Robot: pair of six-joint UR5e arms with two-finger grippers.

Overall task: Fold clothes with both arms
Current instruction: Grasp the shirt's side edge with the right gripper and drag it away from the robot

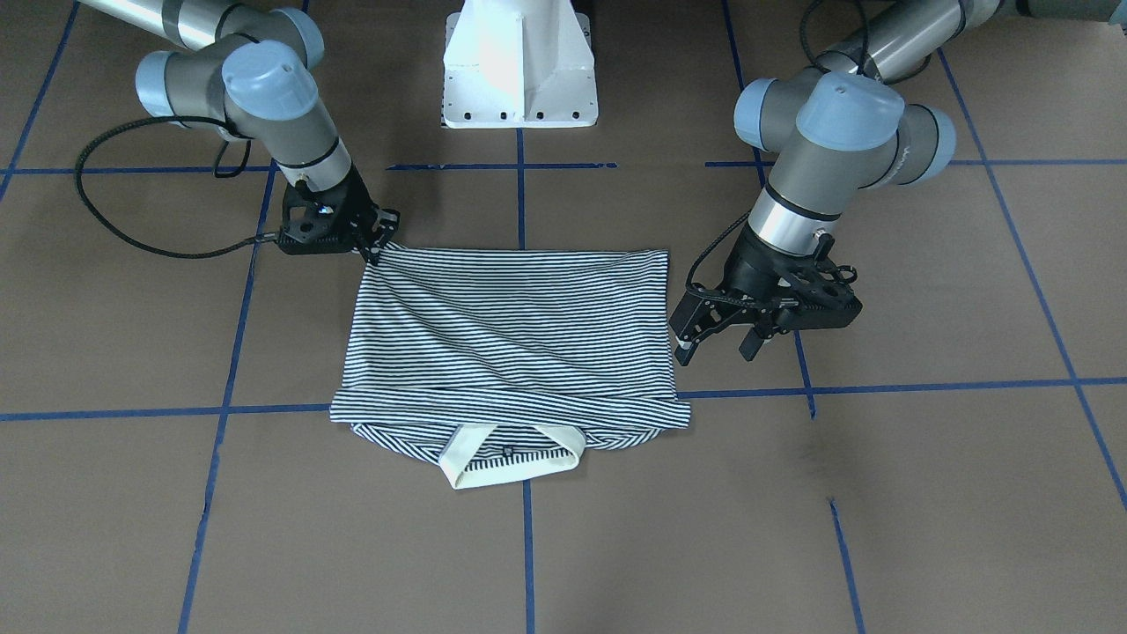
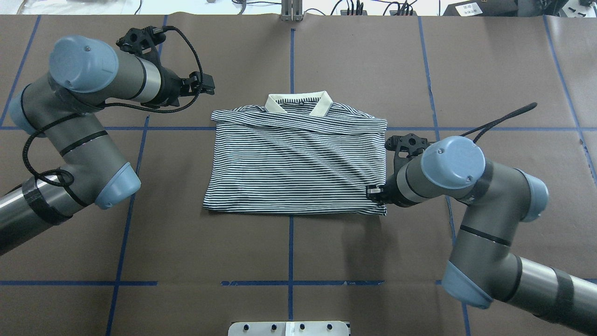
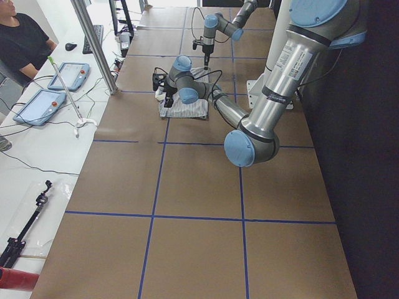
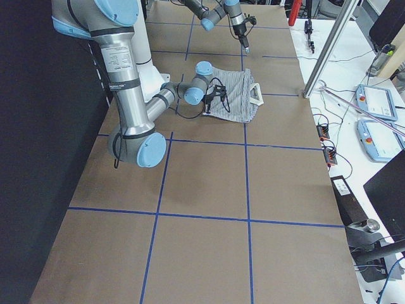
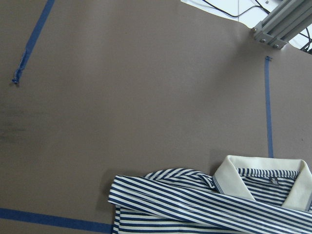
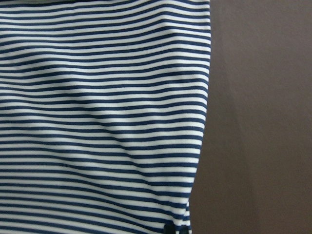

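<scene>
Navy-and-white striped polo shirt with a cream collar (image 1: 511,343) is laid half-folded at mid-frame on the brown blue-taped table (image 1: 880,528), its upper-left corner pinched in the black right gripper (image 1: 377,249), the black left gripper (image 1: 715,350) spread empty beside its right edge; release is judged due next, then a sideways fold.

A robotics laboratory: the left arm (image 2: 79,116) and right arm (image 2: 471,186) flank a white pedestal (image 1: 519,70) at a brown table (image 2: 489,60) gridded with blue tape (image 2: 290,242). Control tablets (image 3: 37,107), an aluminium post (image 3: 93,43) and a seated person (image 3: 22,43) line the white side bench (image 3: 25,205).
</scene>
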